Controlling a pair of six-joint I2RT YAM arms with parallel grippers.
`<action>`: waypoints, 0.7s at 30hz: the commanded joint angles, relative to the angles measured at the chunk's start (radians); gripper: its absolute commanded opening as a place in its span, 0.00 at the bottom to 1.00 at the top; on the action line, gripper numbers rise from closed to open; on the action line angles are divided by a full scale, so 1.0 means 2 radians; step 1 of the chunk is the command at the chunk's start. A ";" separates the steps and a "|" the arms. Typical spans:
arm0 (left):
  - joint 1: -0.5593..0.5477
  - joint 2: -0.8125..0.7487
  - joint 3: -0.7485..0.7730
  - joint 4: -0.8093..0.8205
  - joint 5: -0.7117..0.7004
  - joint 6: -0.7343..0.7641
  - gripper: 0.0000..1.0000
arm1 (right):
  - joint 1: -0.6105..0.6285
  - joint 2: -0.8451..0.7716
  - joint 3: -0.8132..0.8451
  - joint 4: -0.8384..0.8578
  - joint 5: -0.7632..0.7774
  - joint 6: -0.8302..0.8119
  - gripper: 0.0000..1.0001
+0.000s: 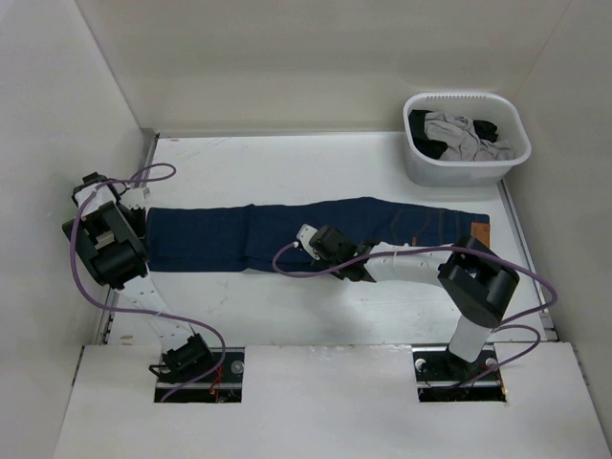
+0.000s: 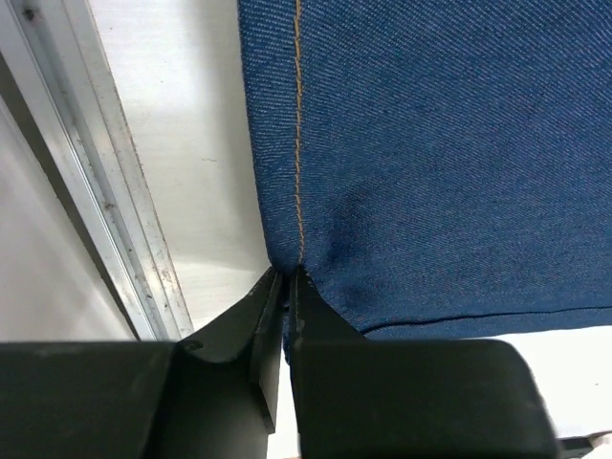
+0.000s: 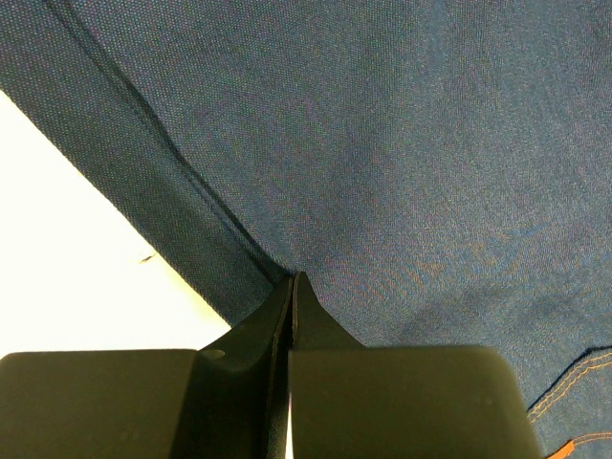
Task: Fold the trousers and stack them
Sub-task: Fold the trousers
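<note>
Pinching left hem of jeans (image 1: 287,229) with left end effector (image 2: 285,279). Pinching their near edge with right end effector (image 3: 293,282).

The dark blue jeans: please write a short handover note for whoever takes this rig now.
Left gripper: shut on the hem end of the dark navy denim jeans, at the left side of the white table.
Right gripper: shut on their near edge, about mid-length.
Jeans lie flat, full length across the table, waistband to the right.
Done: laid out straight.
Left: fold crosswise, stack.
White plastic basket, far right, holds grey and black garments; leave them.
</note>
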 commanded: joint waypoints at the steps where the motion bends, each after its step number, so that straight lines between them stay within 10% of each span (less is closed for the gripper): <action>1: -0.004 0.001 -0.014 -0.007 0.004 0.011 0.00 | 0.008 0.001 -0.001 0.003 0.005 -0.001 0.00; 21: -0.036 -0.122 0.025 0.010 -0.057 0.039 0.00 | 0.001 -0.015 -0.014 0.004 0.022 -0.001 0.00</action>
